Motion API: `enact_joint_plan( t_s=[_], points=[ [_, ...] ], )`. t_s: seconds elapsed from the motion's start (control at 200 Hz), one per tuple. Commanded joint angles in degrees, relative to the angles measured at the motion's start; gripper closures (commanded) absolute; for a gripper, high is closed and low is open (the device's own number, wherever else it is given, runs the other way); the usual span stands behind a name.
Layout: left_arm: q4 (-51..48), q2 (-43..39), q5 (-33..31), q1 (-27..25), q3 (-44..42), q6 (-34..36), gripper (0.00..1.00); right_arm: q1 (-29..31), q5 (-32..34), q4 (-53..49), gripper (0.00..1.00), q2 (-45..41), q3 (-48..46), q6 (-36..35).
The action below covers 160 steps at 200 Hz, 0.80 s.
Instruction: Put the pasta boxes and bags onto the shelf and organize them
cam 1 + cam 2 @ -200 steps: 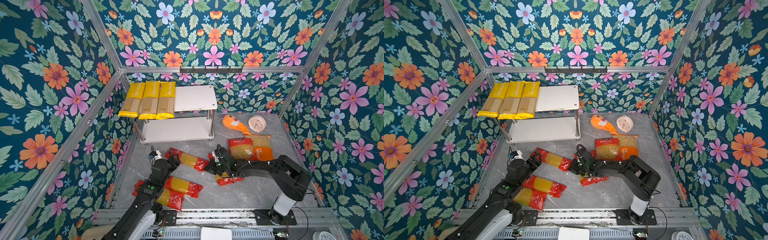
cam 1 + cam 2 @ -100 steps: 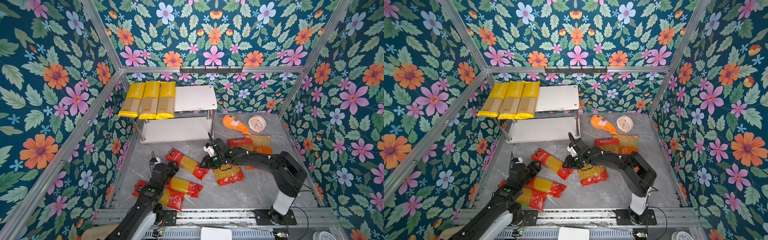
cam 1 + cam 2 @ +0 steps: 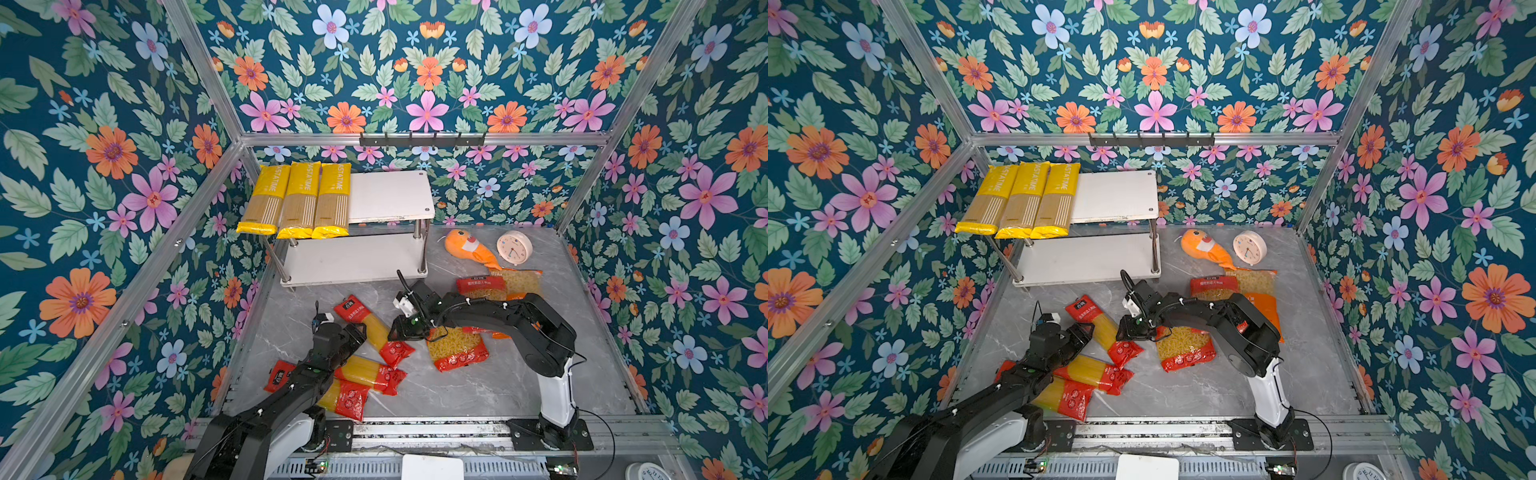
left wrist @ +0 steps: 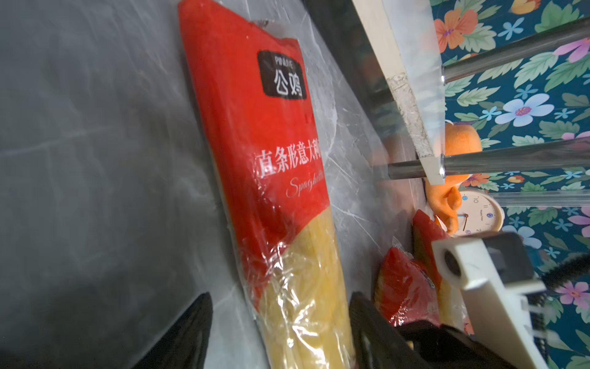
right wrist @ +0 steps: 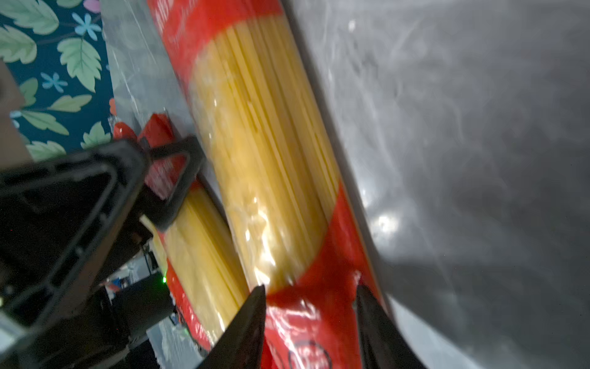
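Left claw (image 4: 281,332) is standing open, its two black fingers straddling the mid-length of a red spaghetti pack (image 4: 281,179) that is lying flat on the grey marbled table (image 4: 95,159). One finger is touching the pack's edge and the other is standing clear of it. Right claw (image 5: 311,303) is reaching across to the same pack's near end, jaws parted with a tip on either side of the red plastic; whether they are pressing it cannot be told. The pack's clear window is showing straight yellow strands filling it. Behind the left claw, partly under its arm, two more red spaghetti packs (image 3: 365,372) are lying crosswise, one overlapping the other, both full of the same strands. Just behind the right claw, under its wrist, a red short-pasta bag (image 3: 457,349) is lying flat, holding small curled pieces. Further along the right claw's outer side, a second red short-pasta bag (image 3: 482,289) and an orange bag (image 3: 1264,311) are lying side by side, with the arm covering part of each. Past those, an orange plush fish (image 3: 469,251) and a small round clock (image 3: 514,248) are sitting near the back wall. Ahead of both claws the shelf (image 3: 390,195) is standing against the back corner. Its top board is carrying three yellow PASTATIME spaghetti packs (image 3: 300,199) side by side, touching, their near ends overhanging the front edge.
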Motion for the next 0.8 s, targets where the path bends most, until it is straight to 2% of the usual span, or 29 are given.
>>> enact_joint_plan(
  t_s=[0.0,0.22,0.355,0.465,0.58,0.795],
  points=[
    [4.38,4.14,1.78,-1.44,2.03,1.33,0.33,-0.14,-5.6,1.13,0.53,-4.55,-4.66,2.68],
    [3.62,7.99,1.57,-7.19,7.92,3.12,0.31,-1.05,-11.59,9.03,0.53,-10.53,-14.53,9.42],
    [-2.7,3.95,-0.09,-6.89,8.46,5.01,0.31,-4.51,-8.59,8.24,0.52,-13.86,-16.18,8.69],
    [-6.52,-2.22,-0.73,-5.08,6.8,5.09,0.29,-6.18,-3.81,3.33,0.52,-14.35,-13.01,5.5],
    [-8.5,-6.79,-1.39,-2.65,4.84,4.46,0.28,-6.54,-0.57,-1.07,0.47,-10.54,-6.13,2.24],
    [-2.16,-4.4,2.1,-1.21,1.82,0.24,0.29,-7.51,-1.69,-4.89,0.39,-1.29,3.51,-2.24]
  ],
)
